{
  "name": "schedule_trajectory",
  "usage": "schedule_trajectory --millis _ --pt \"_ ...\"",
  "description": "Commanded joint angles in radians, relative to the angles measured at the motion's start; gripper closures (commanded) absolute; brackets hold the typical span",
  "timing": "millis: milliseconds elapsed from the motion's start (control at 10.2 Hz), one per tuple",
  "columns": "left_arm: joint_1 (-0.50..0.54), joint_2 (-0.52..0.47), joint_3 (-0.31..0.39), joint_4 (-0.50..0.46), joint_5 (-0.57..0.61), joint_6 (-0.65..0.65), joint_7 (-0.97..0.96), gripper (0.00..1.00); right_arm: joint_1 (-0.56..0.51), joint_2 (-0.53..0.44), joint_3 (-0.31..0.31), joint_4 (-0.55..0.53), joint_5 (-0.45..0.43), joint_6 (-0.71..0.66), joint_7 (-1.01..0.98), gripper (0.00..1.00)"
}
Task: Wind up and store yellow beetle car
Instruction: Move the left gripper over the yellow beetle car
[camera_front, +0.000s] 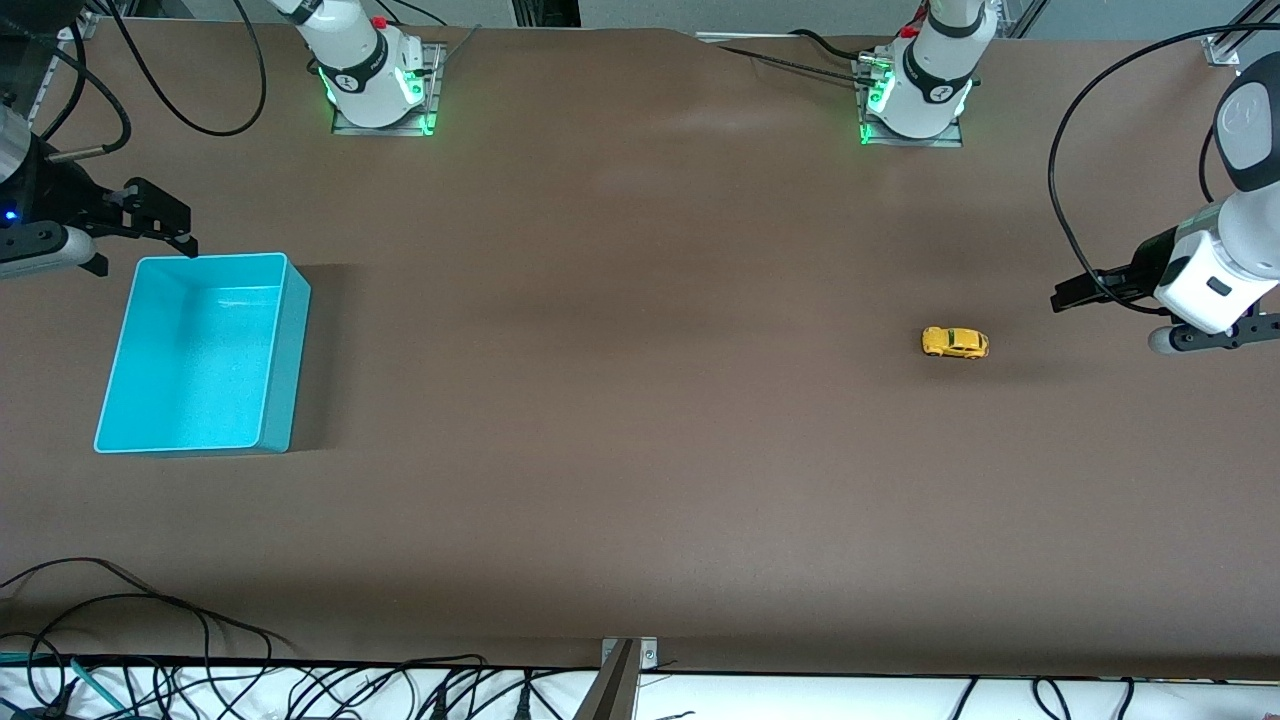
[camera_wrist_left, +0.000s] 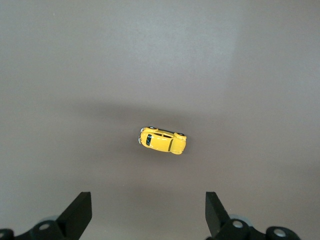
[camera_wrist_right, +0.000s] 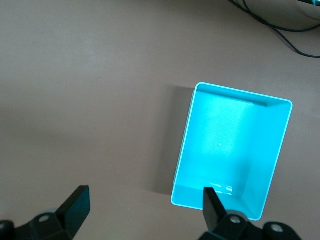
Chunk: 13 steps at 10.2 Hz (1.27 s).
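The yellow beetle car (camera_front: 955, 343) stands on its wheels on the brown table toward the left arm's end. It also shows in the left wrist view (camera_wrist_left: 162, 140), apart from the fingers. My left gripper (camera_front: 1075, 295) hangs open and empty over the table beside the car, and its fingertips frame bare table in its wrist view (camera_wrist_left: 148, 212). The teal bin (camera_front: 285, 360) sits empty toward the right arm's end and also shows in the right wrist view (camera_wrist_right: 230, 145). My right gripper (camera_front: 160, 215) is open and empty over the table by the bin's corner (camera_wrist_right: 145, 205).
The two arm bases (camera_front: 375, 80) (camera_front: 915, 95) stand along the table's edge farthest from the front camera. Loose black cables (camera_front: 150, 620) lie at the near edge by the right arm's end. A metal bracket (camera_front: 625, 660) sits at the middle of the near edge.
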Motion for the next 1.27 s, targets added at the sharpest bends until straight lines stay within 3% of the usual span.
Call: schedule_trajectory --millis 0,587,783,978,1174 --pt "0.011 0.032 0.003 -0.003 -0.024 -0.003 -0.081 0.00 0.002 0.008 -0.001 0.019 -0.015 -0.002 -0.011 0.00" --pt "0.020 0.091 0.003 -0.019 -0.017 -0.001 -0.395 0.00 0.002 0.009 0.000 0.018 -0.015 -0.007 -0.013 0.00" --pt "0.025 0.086 0.002 -0.021 -0.013 -0.001 -0.326 0.00 0.002 0.009 0.000 0.016 -0.015 -0.005 -0.013 0.00" --pt "0.034 0.054 0.002 -0.012 -0.016 -0.027 -0.052 0.01 0.002 0.009 -0.001 0.015 -0.015 -0.005 -0.013 0.00" --pt "0.034 0.039 -0.001 -0.010 -0.016 -0.047 0.034 0.04 0.002 0.009 -0.001 0.015 -0.015 -0.005 -0.013 0.00"
